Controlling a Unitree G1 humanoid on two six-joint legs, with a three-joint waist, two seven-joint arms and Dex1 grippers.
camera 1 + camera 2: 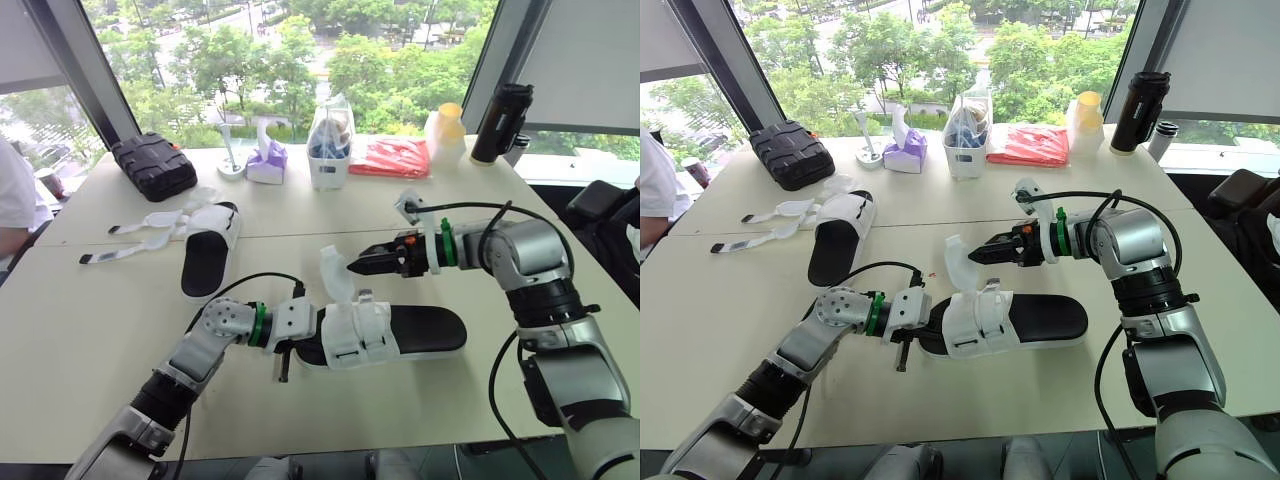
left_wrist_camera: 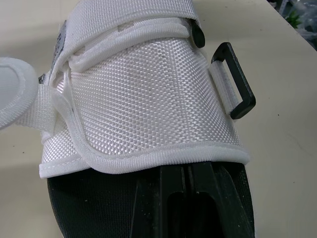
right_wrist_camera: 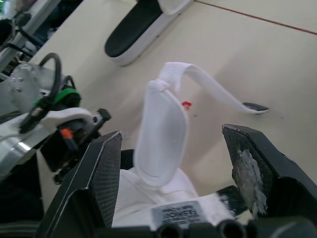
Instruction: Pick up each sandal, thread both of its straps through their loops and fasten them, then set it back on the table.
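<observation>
The near sandal (image 1: 420, 332), black sole and white upper, lies on the table (image 1: 100, 340) in front of me. My left gripper (image 1: 298, 346) is at its toe end, shut on the sole edge. The left wrist view shows the white woven upper (image 2: 148, 99) with a black loop (image 2: 237, 84) at its side. One padded strap (image 3: 161, 134) stands up loose from the upper. It sits untouched just ahead of the open fingers of my right gripper (image 1: 353, 265). A second sandal (image 1: 208, 255) lies farther left, its straps (image 1: 140, 225) spread undone on the table.
Along the far edge stand a black case (image 1: 153, 165), a purple tissue holder (image 1: 267, 162), a clear bag of items (image 1: 330, 145), a red packet (image 1: 390, 157), a yellow-lidded bottle (image 1: 445, 130) and a black flask (image 1: 500, 122). A person's sleeve (image 1: 10, 200) shows at the left.
</observation>
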